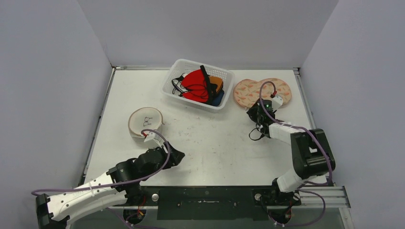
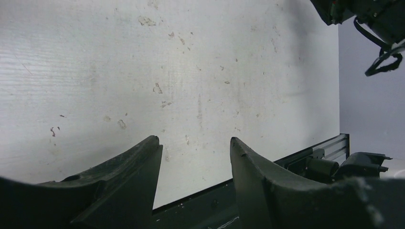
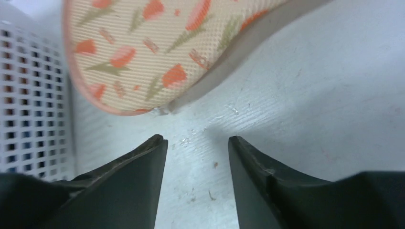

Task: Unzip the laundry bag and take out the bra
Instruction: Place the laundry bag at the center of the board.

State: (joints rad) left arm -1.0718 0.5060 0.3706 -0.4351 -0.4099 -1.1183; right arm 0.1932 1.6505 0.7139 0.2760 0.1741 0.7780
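The laundry bag (image 1: 261,91) is a flat two-lobed mesh pouch, peach with a floral print, lying at the back right. In the right wrist view its rounded edge (image 3: 153,43) fills the top, and a small metal zip pull (image 3: 162,110) sits at its near rim. My right gripper (image 1: 252,114) is open and empty, low over the table just short of that rim (image 3: 196,140). A round beige bag (image 1: 145,122) with brown trim stands at the left. My left gripper (image 1: 179,155) is open and empty over bare table (image 2: 195,140), in front of the round bag.
A white slotted basket (image 1: 177,86) holding red, orange and blue bras stands at the back centre, just left of the bag; its wall shows in the right wrist view (image 3: 28,95). The right arm (image 2: 377,19) appears at the top right of the left wrist view.
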